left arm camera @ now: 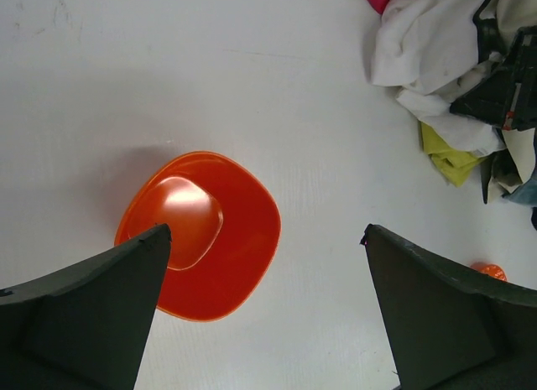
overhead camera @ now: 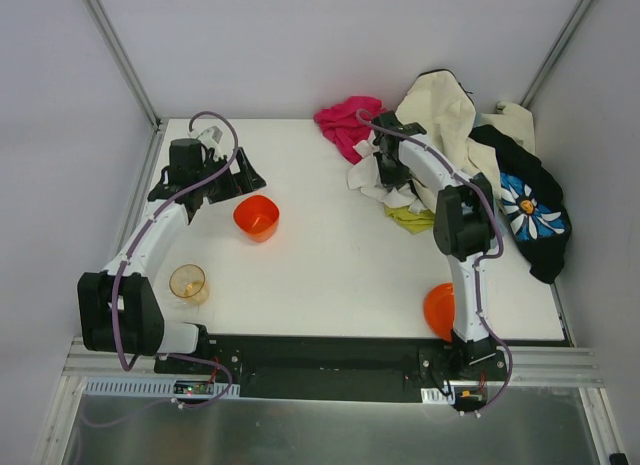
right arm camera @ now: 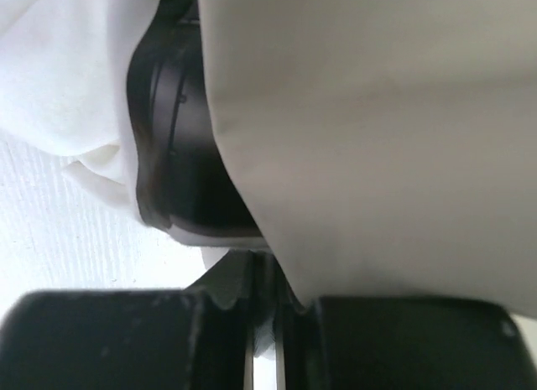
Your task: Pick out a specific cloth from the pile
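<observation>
The pile lies at the back right: cream-beige, white, magenta and black daisy-print garments. A small part of the yellow-green cloth pokes out at the pile's near-left edge, beside the right arm; it also shows in the left wrist view. My right gripper is at the pile's left edge, its jaws nearly together on a fold of white cloth, with cream fabric draped over it. My left gripper is open and empty above the table, at the back left.
An orange bowl sits just right of the left gripper and fills the left of the left wrist view. A clear amber cup stands near the left arm. Another orange dish lies by the right arm's base. Walls enclose the table.
</observation>
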You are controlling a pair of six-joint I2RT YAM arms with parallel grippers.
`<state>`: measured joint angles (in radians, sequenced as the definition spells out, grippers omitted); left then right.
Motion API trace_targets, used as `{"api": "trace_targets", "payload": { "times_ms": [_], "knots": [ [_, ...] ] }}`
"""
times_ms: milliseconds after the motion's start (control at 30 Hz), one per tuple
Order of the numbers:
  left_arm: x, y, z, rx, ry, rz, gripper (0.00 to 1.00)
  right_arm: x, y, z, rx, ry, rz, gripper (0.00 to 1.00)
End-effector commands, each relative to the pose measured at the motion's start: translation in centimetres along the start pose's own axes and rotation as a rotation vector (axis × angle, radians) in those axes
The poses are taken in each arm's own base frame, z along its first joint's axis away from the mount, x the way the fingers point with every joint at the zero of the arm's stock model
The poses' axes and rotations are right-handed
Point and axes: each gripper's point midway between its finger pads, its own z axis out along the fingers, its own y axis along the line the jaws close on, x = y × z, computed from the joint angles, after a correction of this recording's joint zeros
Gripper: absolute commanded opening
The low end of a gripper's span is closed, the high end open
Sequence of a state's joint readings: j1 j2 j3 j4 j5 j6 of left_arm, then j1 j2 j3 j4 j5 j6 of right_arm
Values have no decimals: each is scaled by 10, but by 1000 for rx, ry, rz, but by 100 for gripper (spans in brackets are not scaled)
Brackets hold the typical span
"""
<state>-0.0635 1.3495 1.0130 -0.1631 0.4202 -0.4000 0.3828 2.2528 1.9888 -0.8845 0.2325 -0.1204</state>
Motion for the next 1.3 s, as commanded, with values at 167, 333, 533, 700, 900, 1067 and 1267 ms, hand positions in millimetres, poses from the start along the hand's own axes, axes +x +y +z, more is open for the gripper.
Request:
{"api": "trace_targets", "payload": {
  "times_ms": [167,333,533,700,900,1067,1267],
  "knots": [
    [-36,-27,-2,96,-50,64,99,-53,-22,-94,-107,-220,118,0],
    [-32,-27,2,104,-31,58,99,-84,-67,-140,-126,-352,251,0],
    [-26,-29,6,106,-11,47,99,-106,-161,-179,-10,-485,465,0],
    [-21,-32,12,115,13,39,99,-80,-230,-176,207,-465,624,0],
    [-13,-38,21,126,45,47,99,-11,-271,-104,329,-212,723,0],
    [-10,-45,26,135,58,62,99,48,-228,-20,223,83,683,0],
    [-14,-50,24,137,48,49,99,101,-190,30,132,250,669,3]
  ]
}}
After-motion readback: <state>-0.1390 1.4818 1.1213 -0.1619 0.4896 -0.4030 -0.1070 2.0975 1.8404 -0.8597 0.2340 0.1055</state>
